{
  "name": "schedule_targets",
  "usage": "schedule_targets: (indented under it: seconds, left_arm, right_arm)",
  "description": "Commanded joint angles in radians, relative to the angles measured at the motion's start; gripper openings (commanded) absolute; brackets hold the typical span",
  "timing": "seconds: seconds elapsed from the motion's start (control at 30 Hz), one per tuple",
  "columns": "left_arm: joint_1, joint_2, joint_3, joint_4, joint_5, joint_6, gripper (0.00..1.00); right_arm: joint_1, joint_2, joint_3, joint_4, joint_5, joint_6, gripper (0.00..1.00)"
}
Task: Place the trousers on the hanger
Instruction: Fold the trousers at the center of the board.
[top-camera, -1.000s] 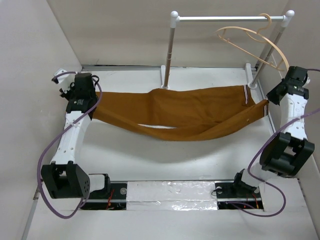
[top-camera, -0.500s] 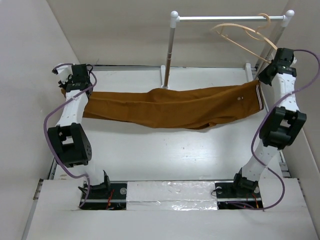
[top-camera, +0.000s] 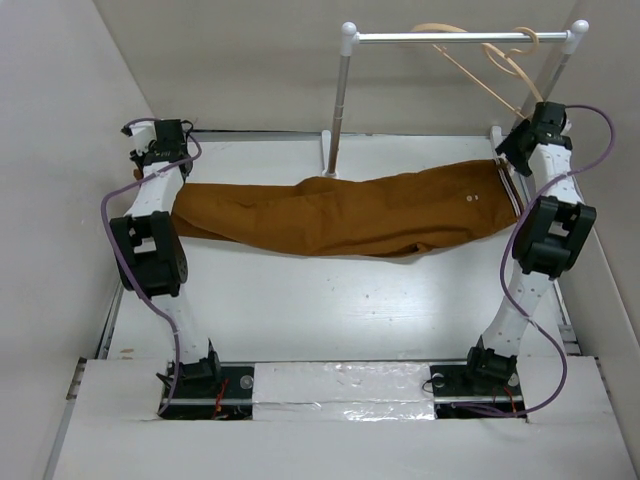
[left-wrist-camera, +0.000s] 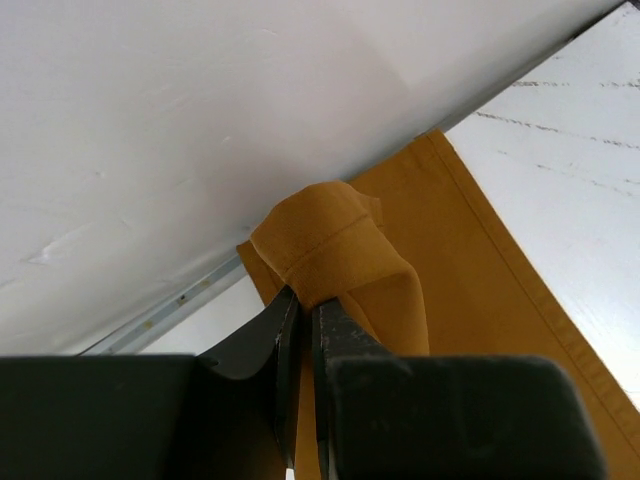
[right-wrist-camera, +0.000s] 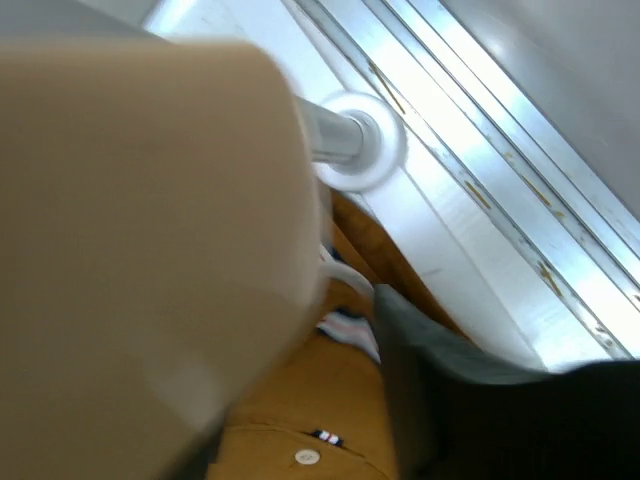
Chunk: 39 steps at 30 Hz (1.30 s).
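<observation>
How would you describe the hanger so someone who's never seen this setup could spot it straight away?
At the back of the white table stands a white-and-metal rail stand. Hooked over the right end of its bar, hanging tilted, is the hanger. It is the only thin, curved, peach-beige outline, unlike the straight silver bar or the rust-brown trousers on the table.

Trousers (top-camera: 350, 215) across the table (top-camera: 330, 300), hanger (top-camera: 478, 80) on the rail (top-camera: 400, 38) behind.

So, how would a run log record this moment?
left gripper shut on trousers cuff | right gripper open by waistband | hanger hanging bare on rail
</observation>
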Motion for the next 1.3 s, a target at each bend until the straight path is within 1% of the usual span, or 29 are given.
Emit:
schedule_targets:
  seconds: [0.0, 0.03, 0.07, 0.13, 0.2, 0.23, 0.27, 0.3, 0.33, 0.37, 0.4, 0.5, 0.53, 0.57, 0.63, 0.7, 0.77, 0.8, 0.83, 0.87, 0.9, 0.93, 0.97, 1.0, 1.03, 1.1, 1.13, 1.17, 1.27]
  left_arm:
    - [0.005, -0.022, 0.093, -0.018, 0.008, -0.037, 0.00]
    - [0.005, -0.027, 0.101, -0.024, 0.019, -0.042, 0.00]
    - [0.005, -0.031, 0.110, -0.024, 0.027, -0.051, 0.00]
    - [0.005, -0.033, 0.125, -0.027, 0.053, -0.060, 0.00]
    - [0.005, -0.030, 0.145, -0.035, 0.070, -0.082, 0.00]
    - [0.005, -0.027, 0.147, -0.038, 0.085, -0.090, 0.00]
    - [0.005, -0.027, 0.145, -0.041, 0.093, -0.096, 0.00]
    - [0.005, -0.028, 0.144, -0.039, 0.100, -0.103, 0.00]
    - [0.005, -0.030, 0.139, -0.036, 0.105, -0.105, 0.00]
    - [0.005, -0.033, 0.136, -0.038, 0.110, -0.110, 0.00]
    - [0.005, -0.036, 0.128, -0.038, 0.114, -0.116, 0.00]
    - [-0.004, -0.051, 0.119, -0.042, 0.128, -0.131, 0.00]
    - [-0.004, -0.056, 0.116, -0.042, 0.131, -0.134, 0.00]
    - [-0.004, -0.056, 0.114, -0.045, 0.133, -0.136, 0.00]
    - [-0.004, -0.056, 0.099, -0.044, 0.134, -0.137, 0.00]
    - [-0.004, -0.056, 0.079, -0.047, 0.136, -0.143, 0.00]
    - [-0.004, -0.056, 0.061, -0.047, 0.137, -0.154, 0.00]
    - [-0.004, -0.143, 0.043, -0.047, 0.137, -0.160, 0.00]
    - [-0.004, -0.143, 0.024, -0.083, 0.137, -0.174, 0.00]
    - [-0.004, -0.143, 0.024, -0.094, 0.137, -0.174, 0.00]
    - [-0.004, -0.195, 0.007, -0.095, 0.137, -0.189, 0.00]
    - [-0.004, -0.224, -0.002, -0.095, 0.137, -0.202, 0.00]
    - [-0.004, -0.243, -0.013, -0.095, 0.137, -0.211, 0.00]
    - [-0.004, -0.261, -0.040, -0.095, 0.137, -0.225, 0.00]
    - [-0.004, -0.301, -0.054, -0.186, 0.098, -0.234, 0.00]
    - [-0.004, -0.341, -0.097, -0.200, 0.093, -0.246, 0.00]
    - [-0.004, -0.375, -0.105, -0.223, 0.085, -0.254, 0.00]
    - [-0.004, -0.389, -0.108, -0.240, 0.078, -0.258, 0.00]
    - [-0.004, -0.427, -0.084, -0.323, 0.030, -0.254, 0.00]
  right_arm:
    - [-0.009, -0.031, 0.036, 0.100, -0.068, -0.002, 0.72]
    - [-0.021, -0.042, 0.027, 0.096, -0.087, -0.002, 0.85]
    - [-0.032, -0.081, -0.026, 0.110, -0.161, -0.002, 0.89]
    - [-0.057, -0.144, -0.112, 0.130, -0.216, -0.005, 0.94]
    - [-0.089, -0.283, -0.316, 0.176, -0.219, -0.002, 0.94]
    - [-0.103, -0.337, -0.397, 0.244, -0.222, 0.013, 0.94]
    - [-0.125, -0.389, -0.480, 0.279, -0.216, 0.027, 0.91]
    - [-0.135, -0.479, -0.642, 0.368, -0.205, 0.059, 0.67]
    - [-0.147, -0.518, -0.710, 0.369, -0.190, 0.076, 0.44]
    - [-0.156, -0.545, -0.769, 0.413, -0.185, 0.098, 0.12]
    - [-0.170, -0.566, -0.839, 0.425, -0.199, 0.110, 0.00]
    - [-0.170, -0.542, -0.860, 0.383, -0.217, 0.096, 0.01]
    - [-0.170, -0.511, -0.857, 0.370, -0.214, 0.092, 0.28]
    - [-0.182, -0.497, -0.863, 0.363, -0.222, 0.092, 0.46]
    - [-0.213, -0.470, -0.881, 0.379, -0.275, 0.114, 0.73]
    - [-0.225, -0.451, -0.913, 0.441, -0.350, 0.138, 0.77]
    - [-0.215, -0.409, -0.883, 0.432, -0.366, 0.148, 0.73]
    - [-0.215, -0.395, -0.869, 0.423, -0.362, 0.145, 0.71]
    - [-0.198, -0.372, -0.846, 0.403, -0.353, 0.142, 0.67]
    - [-0.198, -0.365, -0.846, 0.391, -0.352, 0.145, 0.60]
    - [-0.187, -0.365, -0.847, 0.394, -0.340, 0.151, 0.56]
    - [-0.187, -0.367, -0.861, 0.406, -0.339, 0.159, 0.55]
    - [-0.187, -0.370, -0.878, 0.444, -0.345, 0.177, 0.50]
    - [-0.187, -0.365, -0.893, 0.454, -0.361, 0.184, 0.44]
    - [-0.187, -0.359, -0.895, 0.454, -0.362, 0.191, 0.35]
    - [-0.187, -0.356, -0.909, 0.469, -0.371, 0.208, 0.23]
    - [-0.187, -0.356, -0.926, 0.478, -0.377, 0.216, 0.09]
    - [-0.187, -0.358, -0.932, 0.486, -0.382, 0.230, 0.01]
    - [-0.187, -0.400, -0.967, 0.486, -0.368, 0.257, 0.00]
